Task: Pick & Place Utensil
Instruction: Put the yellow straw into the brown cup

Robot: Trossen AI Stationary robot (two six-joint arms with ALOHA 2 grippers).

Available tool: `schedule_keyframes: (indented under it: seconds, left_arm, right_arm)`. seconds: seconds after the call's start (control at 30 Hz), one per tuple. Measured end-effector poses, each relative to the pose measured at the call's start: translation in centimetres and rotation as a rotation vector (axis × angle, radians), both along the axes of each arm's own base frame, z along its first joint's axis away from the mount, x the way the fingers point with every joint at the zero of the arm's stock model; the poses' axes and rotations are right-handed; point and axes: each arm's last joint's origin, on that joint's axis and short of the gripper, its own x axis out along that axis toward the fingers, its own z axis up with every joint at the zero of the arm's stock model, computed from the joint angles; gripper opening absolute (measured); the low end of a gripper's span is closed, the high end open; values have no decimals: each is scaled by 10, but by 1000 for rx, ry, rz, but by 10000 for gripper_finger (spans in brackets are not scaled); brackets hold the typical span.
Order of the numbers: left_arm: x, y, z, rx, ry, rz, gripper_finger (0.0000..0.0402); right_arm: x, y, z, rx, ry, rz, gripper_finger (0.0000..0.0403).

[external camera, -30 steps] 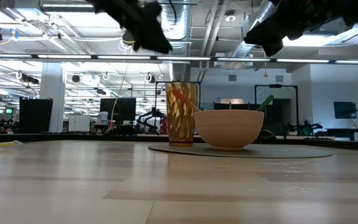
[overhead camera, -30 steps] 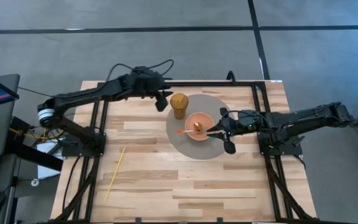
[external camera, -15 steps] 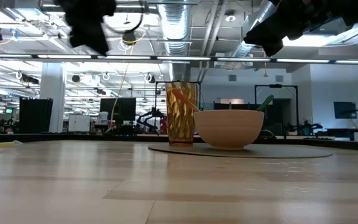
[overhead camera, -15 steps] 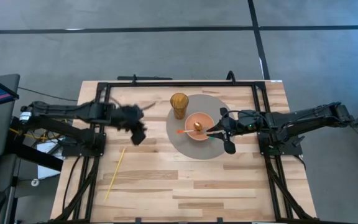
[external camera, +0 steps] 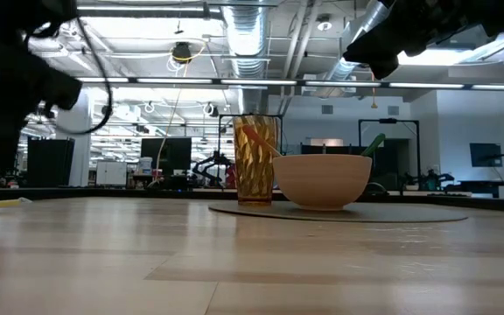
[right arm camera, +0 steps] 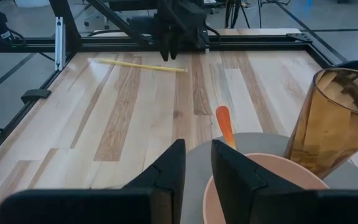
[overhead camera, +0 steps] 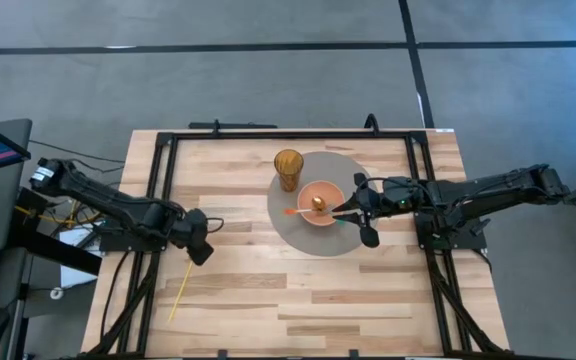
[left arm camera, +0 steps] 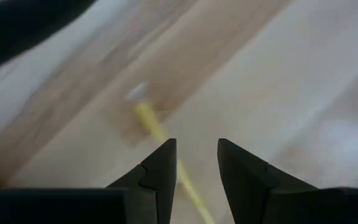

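A thin yellow stick point(overhead camera: 184, 278) lies flat on the wooden table, left of the middle; it also shows in the right wrist view point(right arm camera: 143, 65). My left gripper point(overhead camera: 196, 248) hovers open just above the stick's far end, which shows below and between its fingers point(left arm camera: 196, 162). My right gripper point(overhead camera: 346, 212) waits open, its fingers a narrow gap apart point(right arm camera: 197, 168), at the right rim of a salmon bowl point(overhead camera: 320, 203). The bowl holds an orange-handled utensil point(overhead camera: 293, 211) and stands on a grey round mat point(overhead camera: 308, 238).
An amber ribbed tumbler point(overhead camera: 288, 168) stands on the mat's far left part, close to the bowl. A small green piece point(overhead camera: 349, 222) lies by the right gripper. A black metal frame point(overhead camera: 268, 134) runs along the table's far and side edges. Bare wood lies toward the near edge.
My left arm has swung quickly from beside the tumbler at the far side toward the table's left and near edges, dropping low over the yellow stick's far end. The stick, bowl and tumbler have stayed in place.
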Motion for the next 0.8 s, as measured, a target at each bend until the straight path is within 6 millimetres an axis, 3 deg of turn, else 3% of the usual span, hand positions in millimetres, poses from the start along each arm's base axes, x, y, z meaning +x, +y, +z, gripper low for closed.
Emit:
schedule_keyframes:
  seconds: [0.37,0.8]
  left_arm:
    - [-14,6,-30,44,56,46,117]
    - [-8,6,-31,68,-34,62,117]
  right_arm:
    - [0,0,0,0,0,0,72]
    - [0,0,0,0,0,0,72]
